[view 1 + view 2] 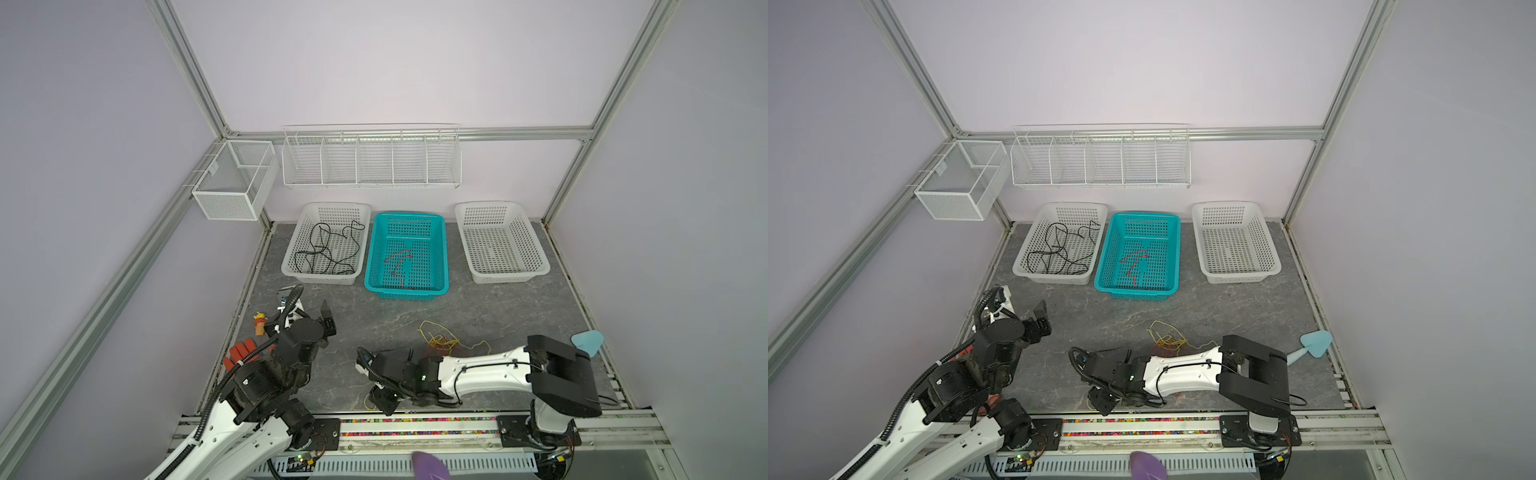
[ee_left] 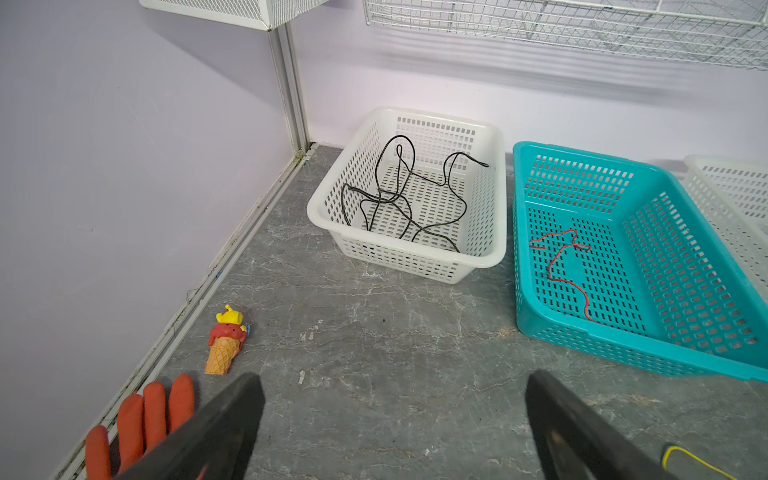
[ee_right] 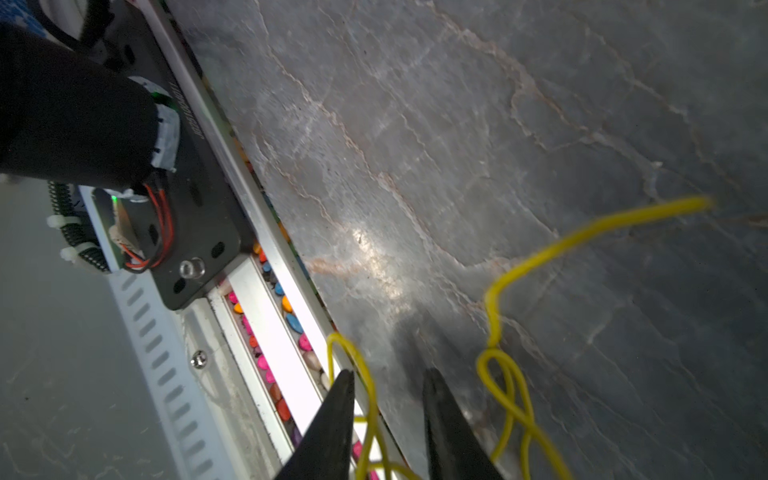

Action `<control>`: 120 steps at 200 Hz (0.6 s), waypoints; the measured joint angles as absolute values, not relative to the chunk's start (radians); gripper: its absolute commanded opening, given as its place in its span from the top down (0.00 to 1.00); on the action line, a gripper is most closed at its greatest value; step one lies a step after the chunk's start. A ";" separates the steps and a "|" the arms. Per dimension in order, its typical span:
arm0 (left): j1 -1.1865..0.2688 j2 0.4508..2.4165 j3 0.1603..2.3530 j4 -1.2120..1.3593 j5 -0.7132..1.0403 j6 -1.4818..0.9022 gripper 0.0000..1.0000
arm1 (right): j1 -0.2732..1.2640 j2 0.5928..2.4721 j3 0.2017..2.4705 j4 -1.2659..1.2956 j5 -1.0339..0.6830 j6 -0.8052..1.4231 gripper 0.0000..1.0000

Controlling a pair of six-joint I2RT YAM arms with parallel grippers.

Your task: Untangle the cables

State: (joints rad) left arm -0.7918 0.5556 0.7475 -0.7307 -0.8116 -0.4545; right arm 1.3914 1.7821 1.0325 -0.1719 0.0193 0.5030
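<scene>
**wirenut:** Quick rundown. The black cable (image 1: 328,249) sat in the left white basket (image 1: 320,277) and the red cable (image 1: 398,262) in the teal basket (image 1: 405,291), so those looked sorted. The yellow cable (image 1: 440,338) was heaped on the table (image 1: 478,303). The right forearm (image 1: 478,365) lay right over it, and one strand trailed to the front rail (image 3: 274,328).

**benchrat:** And the claws?

**wirenut:** Left gripper (image 2: 392,376) was spread wide with nothing in it, well away from the heap. Right gripper (image 3: 388,374) was down at the table's front edge, jaws partly apart. A yellow strand ran between them, not pinched as far as I could tell.

**benchrat:** That's where I'd have worried. With wire that thin and jaws right at the rail, it could've slipped out. Or it could've dropped into the groove with those coloured bits (image 3: 293,322).

**wirenut:** Yeah, plus there was a knotted loop (image 3: 505,374) just beside the jaws. Pull from the wrong side of that and it'd cinch tighter, I reckon.

**benchrat:** Nothing was pinning the heap either, so one tug might've dragged the whole lot. There also seemed to be a reddish strand (image 1: 1162,343) mixed in, though it was too fine to be sure.

**wirenut:** And the arm itself could've snagged the loops lying under it.
</scene>
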 measured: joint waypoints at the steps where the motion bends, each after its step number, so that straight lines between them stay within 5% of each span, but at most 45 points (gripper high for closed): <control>1: -0.792 0.556 0.748 -0.731 -0.812 -0.454 0.01 | 1.391 1.783 1.032 -0.172 0.020 0.503 0.67; 62: -0.792 0.555 0.746 -0.724 -0.811 -0.438 0.01 | 1.392 1.784 1.033 -0.192 0.041 0.522 0.93; 120: -0.792 0.555 0.746 -0.714 -0.806 -0.432 0.01 | 1.391 1.670 1.050 -0.272 0.107 0.501 0.93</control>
State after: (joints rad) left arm -0.7918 0.5552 0.7460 -0.7143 -0.8059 -0.4316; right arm 1.3914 1.6703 1.0500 -0.2722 0.1070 0.5007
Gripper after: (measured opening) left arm 0.991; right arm 0.072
